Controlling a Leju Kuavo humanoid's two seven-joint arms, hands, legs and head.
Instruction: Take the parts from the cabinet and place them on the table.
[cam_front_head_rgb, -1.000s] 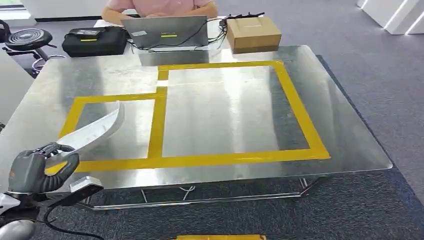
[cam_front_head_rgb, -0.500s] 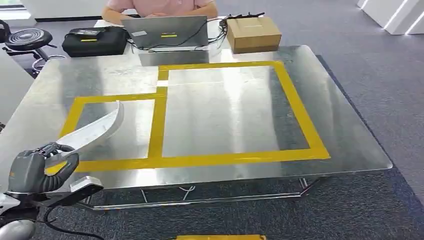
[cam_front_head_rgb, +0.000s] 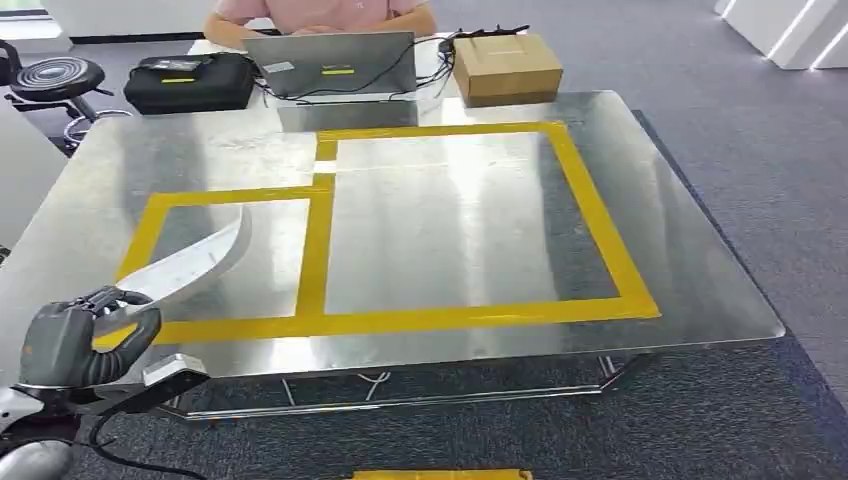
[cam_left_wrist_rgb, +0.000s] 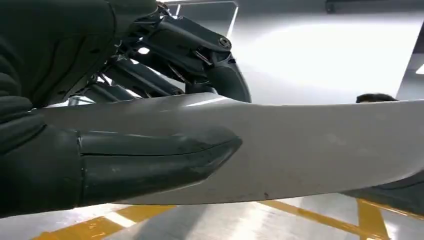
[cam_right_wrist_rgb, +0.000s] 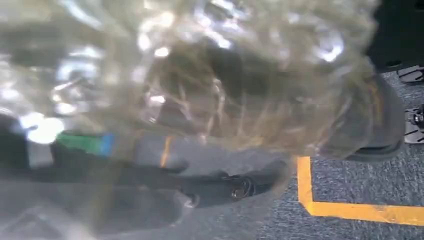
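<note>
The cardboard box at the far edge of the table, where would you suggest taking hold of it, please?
Grip the cardboard box across its two short ends, coming from above. It sits flat and closed, its top bare. The laptop and cables crowd its left side, so a sideways approach from there looks awkward.

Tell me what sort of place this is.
Probably an office or lab set up for robot trials: a metal table marked with yellow tape rectangles, grey carpet, and a person at a laptop behind it.

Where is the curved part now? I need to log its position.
Head view: the curved part is held in the left hand, above the table's near-left corner, over the smaller yellow-taped box.
</note>
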